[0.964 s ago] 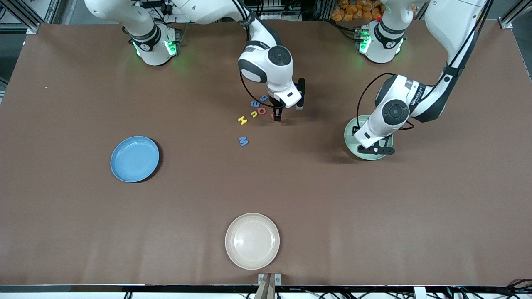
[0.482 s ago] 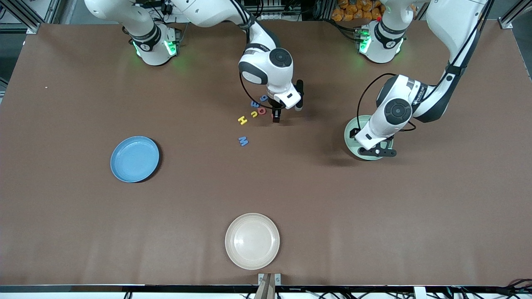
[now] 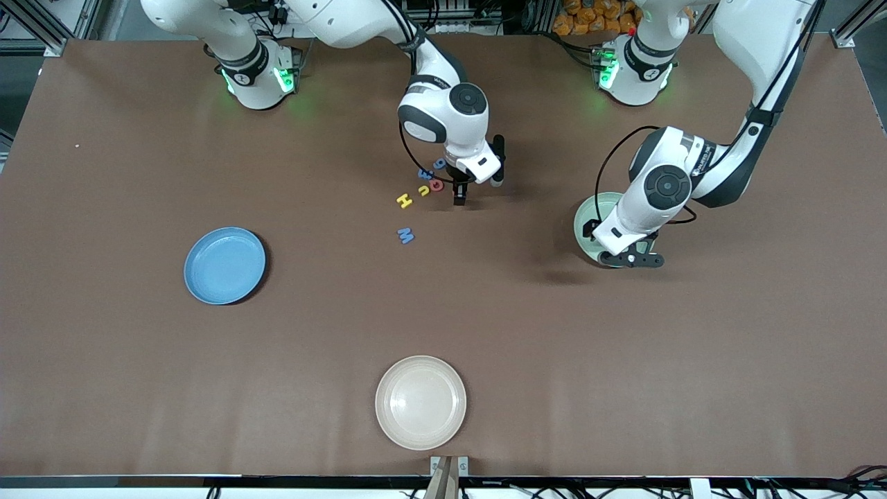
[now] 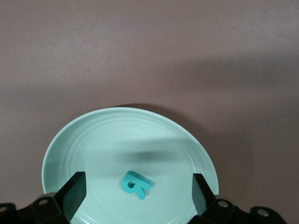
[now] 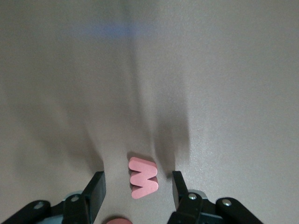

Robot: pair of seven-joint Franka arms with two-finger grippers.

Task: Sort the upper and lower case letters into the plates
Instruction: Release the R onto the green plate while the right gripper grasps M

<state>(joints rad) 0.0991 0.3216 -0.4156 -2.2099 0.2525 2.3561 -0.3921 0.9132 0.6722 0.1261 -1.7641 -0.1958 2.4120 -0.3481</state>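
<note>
The right claw (image 5: 138, 186) is hanging low over the table (image 3: 624, 360) with its two fingers spread apart and nothing gripped. A pink letter W (image 5: 143, 177) is lying flat on the table between them, touching neither as far as the right wrist view shows. Its long axis is running roughly along the gap rather than across it, so a closing pinch would likely be meeting its narrower sides. A straight drop looks like the move this is calling for. In the front view that letter is hidden under the right claw (image 3: 460, 197).

Just beside it, toward the right arm's end of the table, the remaining letters (image 3: 423, 184) are lying in a loose cluster: a red O (image 3: 436, 184), a yellow H (image 3: 405, 201), a yellow curved one and two blue ones too small to read. A blue M (image 3: 406, 235) is lying apart, nearer the front camera. The right arm is plainly the nearer one to all of these.

The left claw (image 4: 138, 193) is hovering released over the mint green plate (image 4: 84, 140), where a teal letter R (image 4: 136, 184) is resting flat; that arm is rising and drawing back. The blue plate (image 3: 224, 265) is sitting well apart, holding nothing, and a cream plate (image 3: 420, 402) is lying nearest the camera.
</note>
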